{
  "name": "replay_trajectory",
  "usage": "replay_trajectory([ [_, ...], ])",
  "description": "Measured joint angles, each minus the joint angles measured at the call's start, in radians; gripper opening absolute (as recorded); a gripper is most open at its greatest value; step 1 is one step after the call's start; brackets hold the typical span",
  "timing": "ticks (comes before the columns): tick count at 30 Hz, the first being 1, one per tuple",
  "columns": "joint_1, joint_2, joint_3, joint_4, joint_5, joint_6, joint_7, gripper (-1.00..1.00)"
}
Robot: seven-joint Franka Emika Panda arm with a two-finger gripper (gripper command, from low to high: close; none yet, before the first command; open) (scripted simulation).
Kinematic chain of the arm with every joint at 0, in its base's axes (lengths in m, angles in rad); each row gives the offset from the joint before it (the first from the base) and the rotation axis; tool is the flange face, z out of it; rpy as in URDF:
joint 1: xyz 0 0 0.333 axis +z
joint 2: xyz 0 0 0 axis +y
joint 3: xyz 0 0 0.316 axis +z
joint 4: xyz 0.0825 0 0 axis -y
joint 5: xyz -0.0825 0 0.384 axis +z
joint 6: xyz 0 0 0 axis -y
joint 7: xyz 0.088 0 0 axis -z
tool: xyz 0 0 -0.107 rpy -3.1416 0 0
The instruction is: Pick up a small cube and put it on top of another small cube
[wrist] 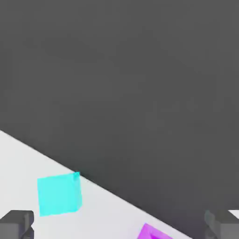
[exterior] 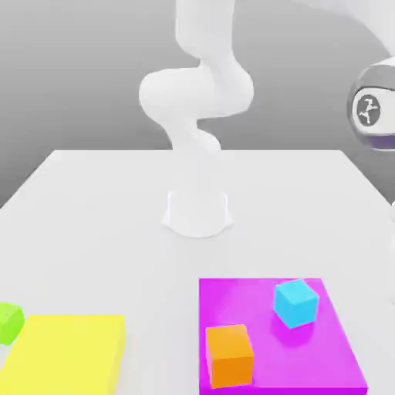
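Note:
A small cyan cube (exterior: 295, 302) sits on the magenta pad (exterior: 339, 362) at the front of the table, toward the exterior view's right. An orange cube (exterior: 230, 355) of about the same size stands on the same pad, nearer and to the left, apart from the cyan one. In the hand view a cyan cube (wrist: 59, 194) rests on white table close to the table's edge, with a magenta corner (wrist: 151, 232) near it. My gripper (wrist: 120, 226) is open, its dark fingertips (wrist: 16, 224) wide apart and holding nothing. The arm's end (exterior: 376, 108) hangs high at the exterior view's right.
A yellow pad (exterior: 65, 351) lies at the front on the exterior view's left, with a small green cube (exterior: 9, 322) beside its far left corner. The arm's white base (exterior: 197, 212) stands mid-table. Beyond the table's edge is dark floor (wrist: 140, 84).

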Motion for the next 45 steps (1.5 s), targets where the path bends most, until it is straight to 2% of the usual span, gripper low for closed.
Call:
replay_trajectory([
  [4, 0.06, 0.147, -0.001, 0.04, -0.046, 0.018, 0.021, 0.0],
  [8, 0.092, 0.292, -0.024, 0.079, -0.079, 0.102, 0.04, 0.0],
  [9, 0.095, 0.314, -0.028, 0.085, -0.083, 0.117, 0.043, -1.0],
  [15, 0.097, 0.325, -0.029, 0.088, -0.084, 0.125, 0.043, -1.0],
  [20, 0.077, 0.19, -0.007, 0.045, -0.053, 0.033, 0.017, -1.0],
  [31, -0.059, -0.212, 0.011, -0.297, 0.045, -0.019, -0.261, -1.0],
  [39, -0.105, -0.508, -0.03, -0.553, 0.128, -0.053, -0.487, -1.0],
  [44, -0.109, -0.419, -0.037, -0.623, 0.11, 0.104, -0.5, -1.0],
  [45, -0.107, -0.402, -0.041, -0.628, 0.105, 0.126, -0.497, 1.0],
])
